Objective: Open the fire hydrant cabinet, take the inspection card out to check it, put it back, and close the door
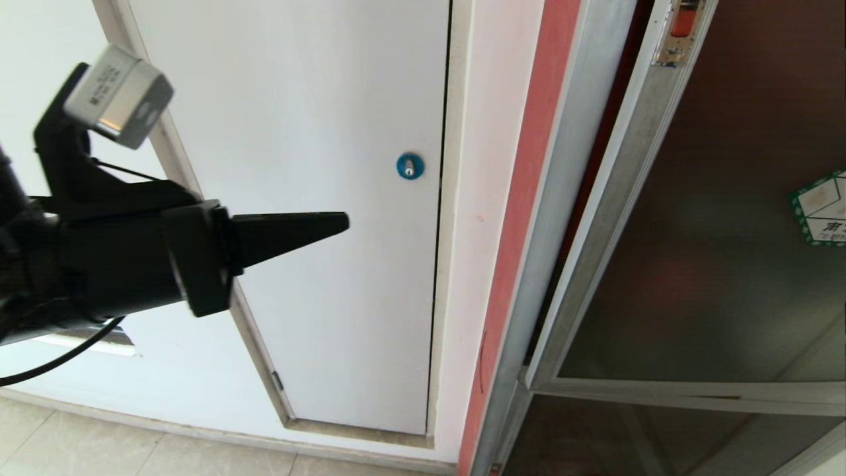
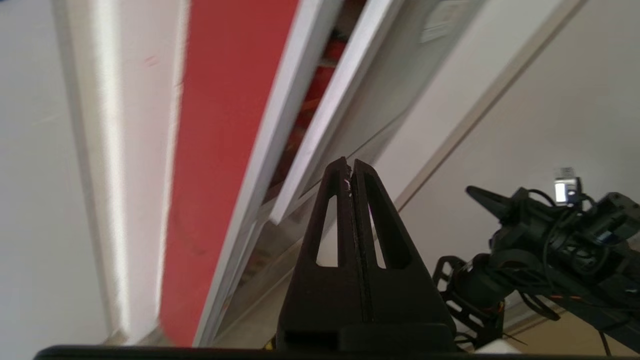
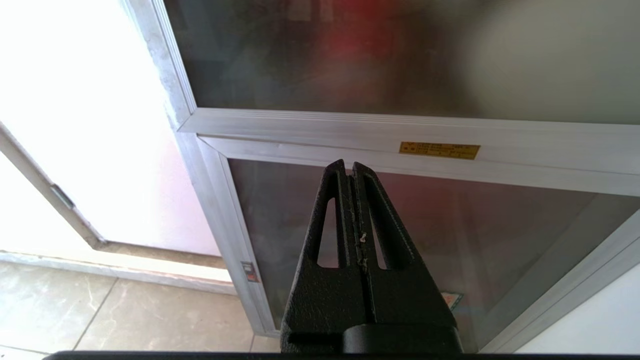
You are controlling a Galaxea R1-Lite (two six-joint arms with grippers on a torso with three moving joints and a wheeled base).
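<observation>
Both grippers had their jaws pressed shut on nothing when I checked my feeds. My left gripper [image 1: 340, 225] reached level across the head view from the left, pointing toward the white panel [image 1: 317, 198] with its small blue lock [image 1: 410, 166], without touching it. My right gripper [image 3: 350, 167] hung low in front of the lower glass panel [image 3: 450, 225], beneath a frame rail bearing a yellow label [image 3: 439, 150]; in the left wrist view that arm sat folded. At the head view's right, the fire hydrant cabinet [image 1: 562, 198] ran tall and upright, and the door [image 1: 694, 264] stood slightly ajar, showing a narrow dark gap. A green-bordered sticker [image 1: 821, 208] sat on its tinted glass. I could not see the inspection card.
</observation>
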